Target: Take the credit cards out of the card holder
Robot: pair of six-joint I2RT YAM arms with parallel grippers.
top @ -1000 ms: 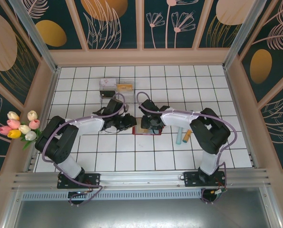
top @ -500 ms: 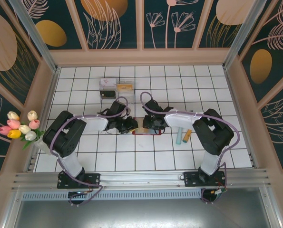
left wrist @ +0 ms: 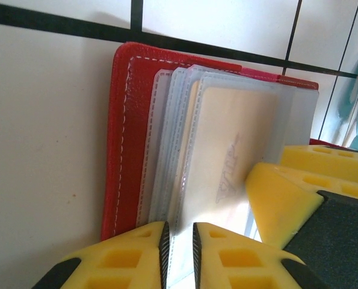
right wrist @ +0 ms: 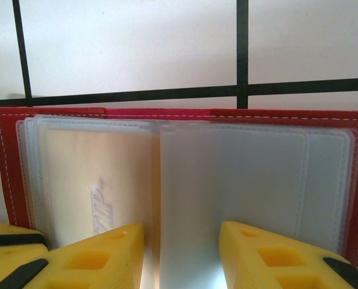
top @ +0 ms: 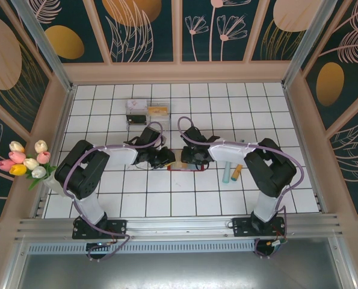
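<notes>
The card holder (top: 186, 166) lies open on the white tiles, red cover (left wrist: 120, 138) down and clear sleeves fanned up. A tan-orange credit card (left wrist: 227, 150) sits inside a sleeve on the left half (right wrist: 94, 174). My left gripper (top: 165, 158) is at the holder's left end, its jaws nearly together (left wrist: 179, 232) on the edge of a clear sleeve. My right gripper (top: 189, 158) stands over the holder's middle, open (right wrist: 182, 232), with a whitish sleeve (right wrist: 227, 180) upright between its fingers. Both yellow fingers (left wrist: 281, 198) of the right gripper show in the left wrist view.
A light blue stick (top: 229, 173) and a tan one (top: 237, 170) lie on the tiles right of the holder. A clear plastic box (top: 139, 112) stands behind the left gripper. Tulips (top: 27, 159) lean at the left wall.
The left arm has come down at the holder's left end. The right gripper's jaws have narrowed a little around the upright sleeve.
</notes>
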